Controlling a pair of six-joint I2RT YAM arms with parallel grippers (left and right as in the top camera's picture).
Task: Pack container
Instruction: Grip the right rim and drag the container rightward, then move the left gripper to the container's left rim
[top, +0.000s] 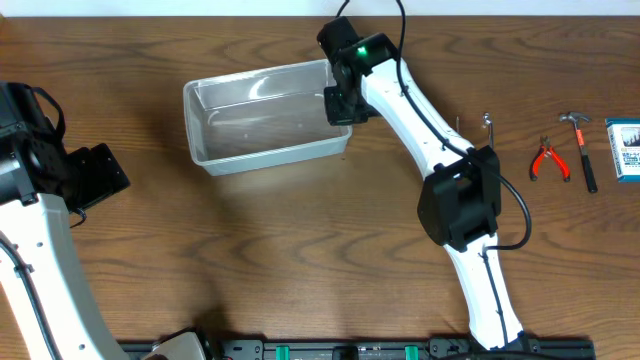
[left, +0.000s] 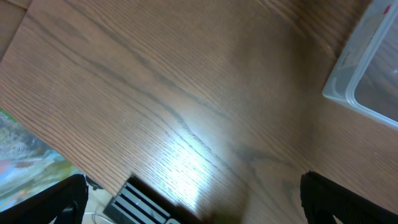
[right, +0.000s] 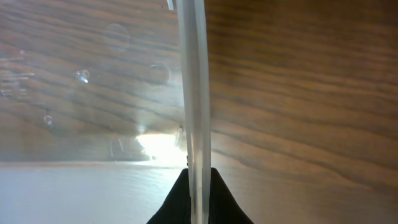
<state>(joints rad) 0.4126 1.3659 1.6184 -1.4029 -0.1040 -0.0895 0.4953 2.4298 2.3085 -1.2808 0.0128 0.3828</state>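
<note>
A brown wood-grain surface (top: 300, 250) fills the view. Near its far edge, left of the middle, sits the container (top: 260, 152), a clear rectangular bin with rounded corners and a rim, the grain showing through its base. The right fingers (right: 173, 208) are clenched on its right-hand wall. The left fingers (left: 43, 202) hang spread wide by the surface's left edge. A hammer (top: 582, 150), red-handled pliers (top: 549, 160) and a blue-and-white box (top: 625, 150) lie near the right edge.

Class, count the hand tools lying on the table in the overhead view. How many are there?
4, all at the right end: two thin metal tools beside the right arm, red-handled pliers, and a hammer. The arm may hide more.
</note>
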